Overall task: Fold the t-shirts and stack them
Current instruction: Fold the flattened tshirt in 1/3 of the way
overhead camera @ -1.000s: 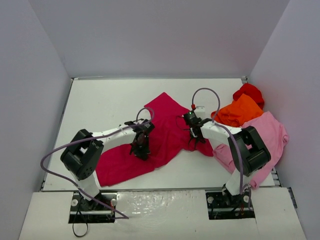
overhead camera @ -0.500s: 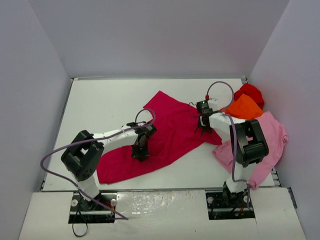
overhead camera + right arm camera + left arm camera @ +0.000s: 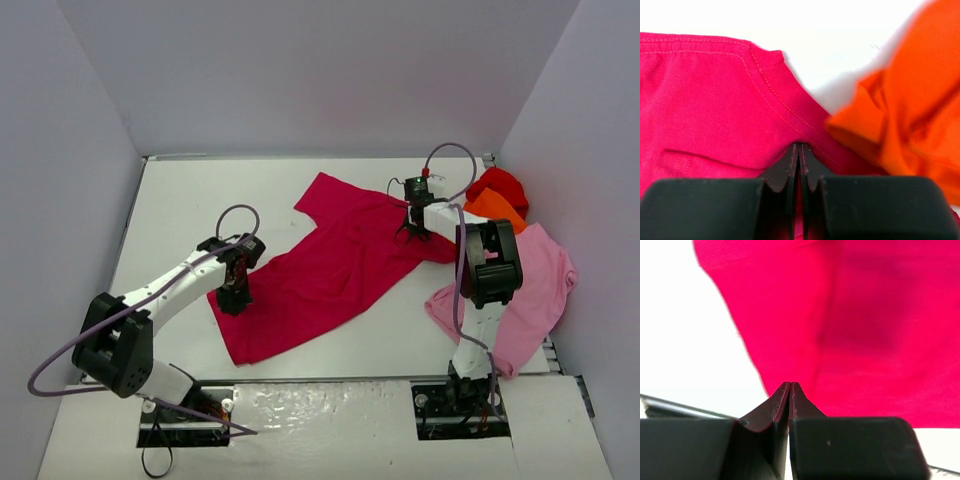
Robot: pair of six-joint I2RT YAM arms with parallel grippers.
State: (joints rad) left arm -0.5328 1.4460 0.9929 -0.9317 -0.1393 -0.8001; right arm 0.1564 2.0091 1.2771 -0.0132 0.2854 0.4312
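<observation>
The crimson-magenta t-shirt [image 3: 330, 260] lies stretched out diagonally across the middle of the table. My left gripper [image 3: 232, 297] is shut over its near-left edge; in the left wrist view the closed jaws [image 3: 790, 385] are over the cloth [image 3: 865, 315], which lies flat. My right gripper [image 3: 414, 226] is shut on its far-right part near a seam; in the right wrist view [image 3: 800, 146] red cloth [image 3: 705, 90] shows between the jaws. The orange shirt [image 3: 495, 210] [image 3: 920, 100] lies just right of that gripper, the red shirt [image 3: 497, 183] behind it, and the light pink shirt [image 3: 530, 290] at the right.
The white table [image 3: 190, 210] is boxed in by grey walls on the left, back and right. The pile of orange, red and pink shirts fills the right side, the pink one reaching the table's right edge.
My left gripper has moved left and my right gripper far-right, only the right one with cloth in it. The crimson shirt is pulled out longer and flatter.
</observation>
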